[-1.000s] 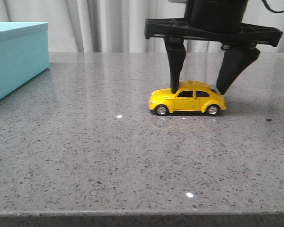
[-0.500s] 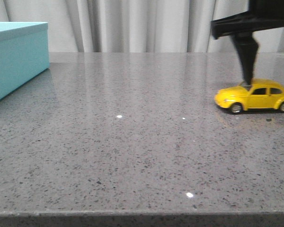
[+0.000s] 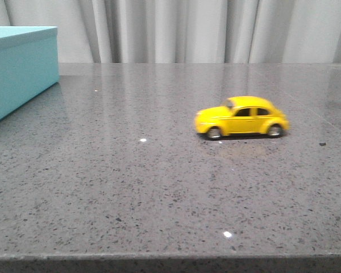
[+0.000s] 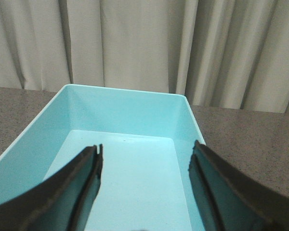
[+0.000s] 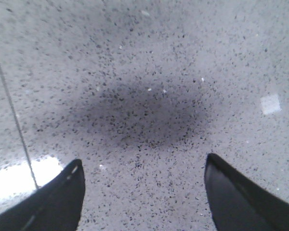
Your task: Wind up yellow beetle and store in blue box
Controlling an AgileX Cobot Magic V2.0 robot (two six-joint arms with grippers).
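Note:
The yellow beetle [image 3: 241,117] stands free on the grey speckled table [image 3: 159,187] right of centre in the front view, slightly blurred, nose to the left. No gripper touches it or shows in that view. The blue box [image 3: 20,68] sits at the far left. In the left wrist view my left gripper [image 4: 145,151] hangs open above the box's bare turquoise inside [image 4: 130,168]. My right gripper [image 5: 143,166] is open over bare tabletop [image 5: 144,72], with its shadow under it and nothing between the fingers.
Pale curtains [image 3: 187,31] hang behind the table. A seam line [image 5: 12,115] crosses the tabletop in the right wrist view. The table's front edge [image 3: 170,259] runs along the bottom of the front view.
The right gripper dragged the beetle to the right, then let go and left the front view. The beetle has since rolled back leftward on its own.

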